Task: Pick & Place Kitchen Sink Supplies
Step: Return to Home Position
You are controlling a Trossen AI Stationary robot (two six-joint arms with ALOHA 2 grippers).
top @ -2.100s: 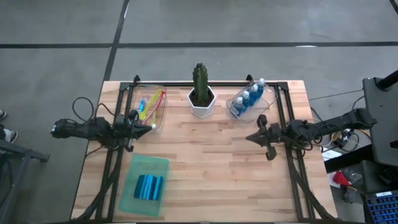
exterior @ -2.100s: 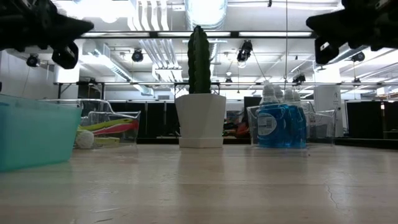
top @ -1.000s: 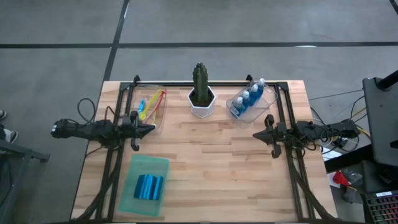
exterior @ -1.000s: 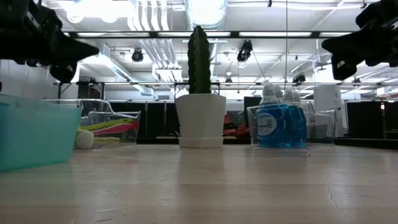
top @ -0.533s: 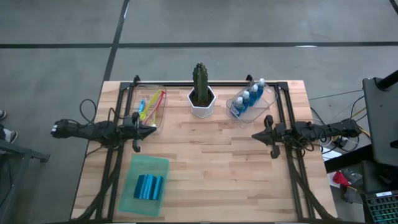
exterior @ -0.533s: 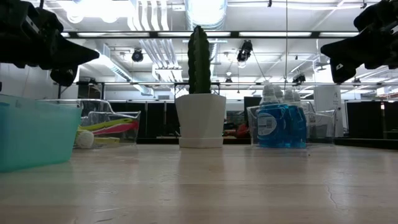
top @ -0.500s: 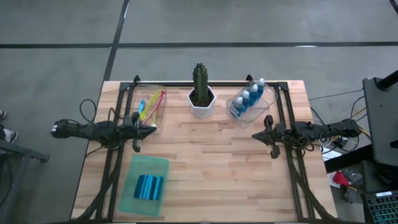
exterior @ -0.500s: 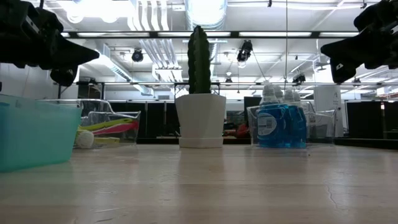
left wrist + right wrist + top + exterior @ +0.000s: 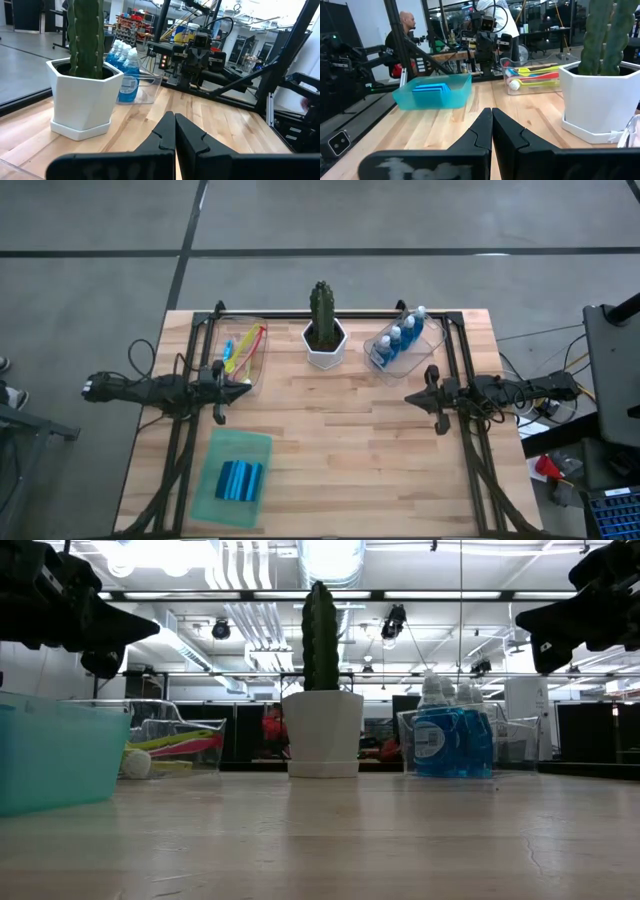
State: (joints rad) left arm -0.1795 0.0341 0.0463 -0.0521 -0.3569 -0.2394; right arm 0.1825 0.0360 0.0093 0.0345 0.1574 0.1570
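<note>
Teal-blue sponges (image 9: pixel 240 480) lie stacked in the green tray (image 9: pixel 225 445), near the left gripper (image 9: pixel 240 387), toward the table's front edge. You see its fingers pressed together, holding nothing. The brushes (image 9: pixel 245 345) lie in the brush bin (image 9: pixel 222 330) just behind it. The right gripper (image 9: pixel 410 397) is likewise clenched empty, and the blue bottles (image 9: pixel 398 340) stand in the bottle bin (image 9: pixel 425 356) just behind it.

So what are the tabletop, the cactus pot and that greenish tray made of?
Tabletop: looks like pale wooden planks, matte, with grain and seams showing. Cactus pot: smooth plain white, ceramic or plastic, hard to tell. Tray: probably plastic, tinted teal-green and translucent, with thin walls.
</note>
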